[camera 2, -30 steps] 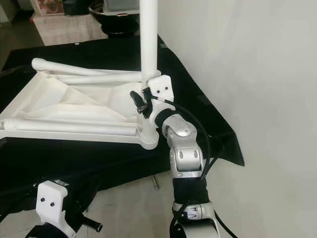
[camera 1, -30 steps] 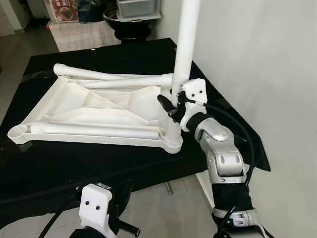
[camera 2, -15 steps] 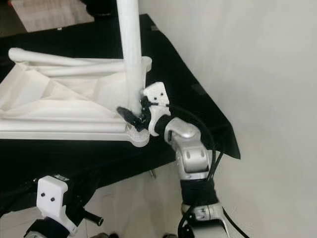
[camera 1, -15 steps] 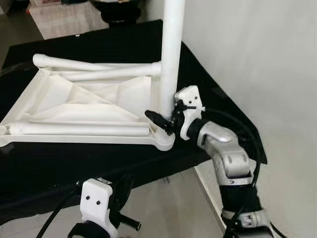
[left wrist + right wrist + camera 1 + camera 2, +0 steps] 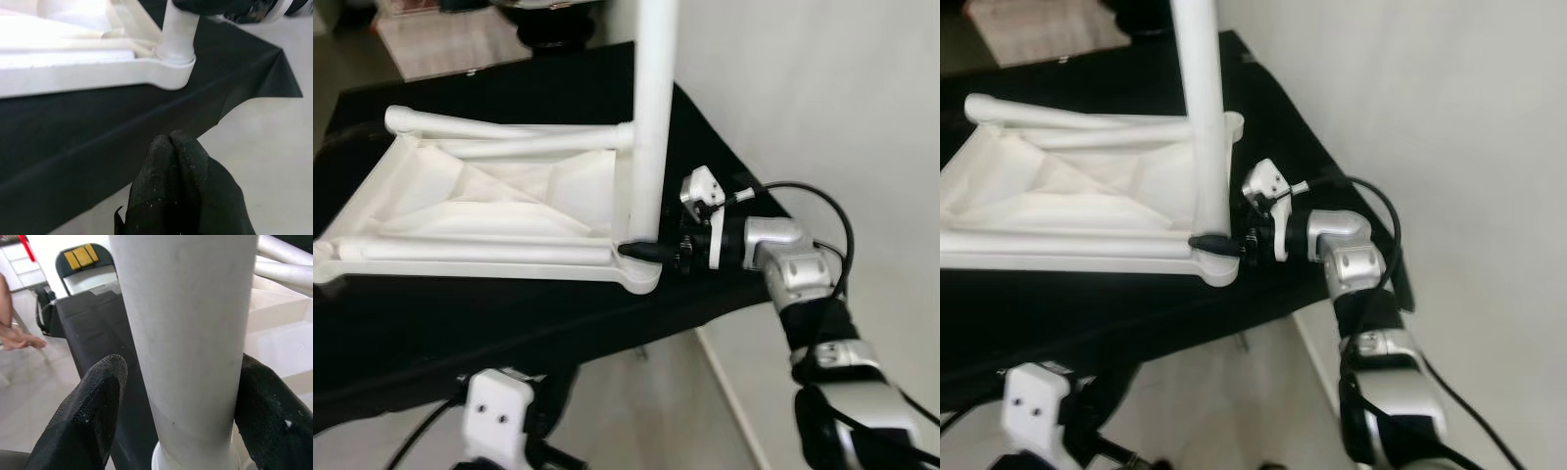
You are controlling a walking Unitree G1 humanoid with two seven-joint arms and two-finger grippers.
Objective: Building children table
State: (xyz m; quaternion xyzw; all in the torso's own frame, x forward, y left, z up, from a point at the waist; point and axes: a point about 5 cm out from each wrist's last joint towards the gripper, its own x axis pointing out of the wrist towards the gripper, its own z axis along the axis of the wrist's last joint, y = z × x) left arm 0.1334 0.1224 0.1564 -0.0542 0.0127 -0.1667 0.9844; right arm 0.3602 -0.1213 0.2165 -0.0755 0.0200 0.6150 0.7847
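An upturned white children's table (image 5: 480,211) lies flat on the black-draped tabletop (image 5: 460,323), its near right corner almost at the tabletop's right edge. One white leg (image 5: 651,117) stands upright in the socket at that corner, rising out of the top of the head views. Three more leg tubes lie loose on the underside: one long tube (image 5: 480,253) along the near edge and two (image 5: 509,137) slanting together toward the far right corner.

The right gripper (image 5: 641,251) reaches in level from the tabletop's right edge, low on the standing leg, just above the socket. In the right wrist view its two black fingers (image 5: 88,416) sit either side of the tube, jaws spread about the leg's width; whether the pads press on it, I cannot tell. The arm's black cable (image 5: 822,211) loops above the silver forearm, right beside the white wall (image 5: 842,98).

The left gripper (image 5: 176,161) is held just out past the tabletop's near edge, over pale floor, jaws pressed together on nothing.

Beyond the tabletop in the right wrist view: a dark folding chair (image 5: 90,267) with yellow tabs, and a person's bare foot at the frame edge.
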